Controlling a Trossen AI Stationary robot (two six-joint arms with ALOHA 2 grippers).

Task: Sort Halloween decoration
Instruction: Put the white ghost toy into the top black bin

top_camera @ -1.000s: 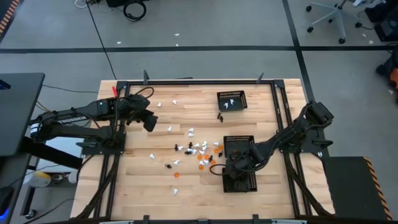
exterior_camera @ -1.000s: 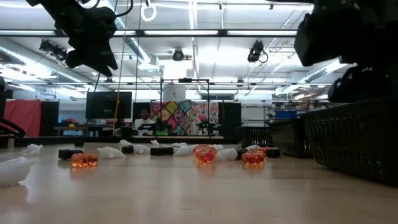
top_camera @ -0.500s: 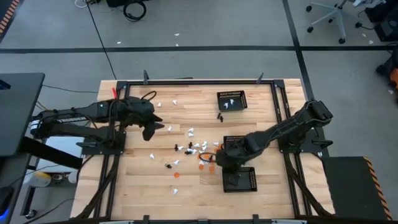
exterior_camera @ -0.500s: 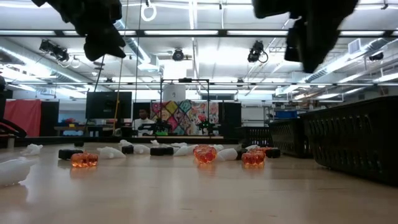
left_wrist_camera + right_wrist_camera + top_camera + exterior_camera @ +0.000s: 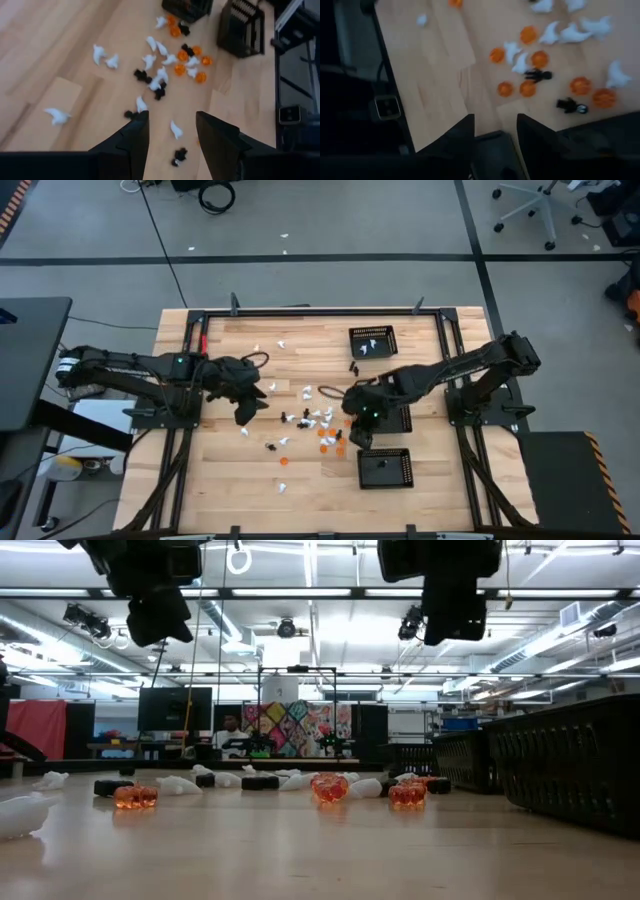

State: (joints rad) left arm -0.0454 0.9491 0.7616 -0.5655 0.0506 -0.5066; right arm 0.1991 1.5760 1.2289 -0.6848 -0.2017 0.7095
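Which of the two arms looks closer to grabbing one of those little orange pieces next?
Probably the right. Its gripper hangs open right beside the orange figures, which fill its wrist view. The left gripper, also open, hovers at the pile's far side, nearer white figures.

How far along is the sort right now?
Done: a few white figures lie in the far tray. In hand: nothing; the left gripper and right gripper hang open over the pile. Left: most white, orange and black figures lie mixed on the table.
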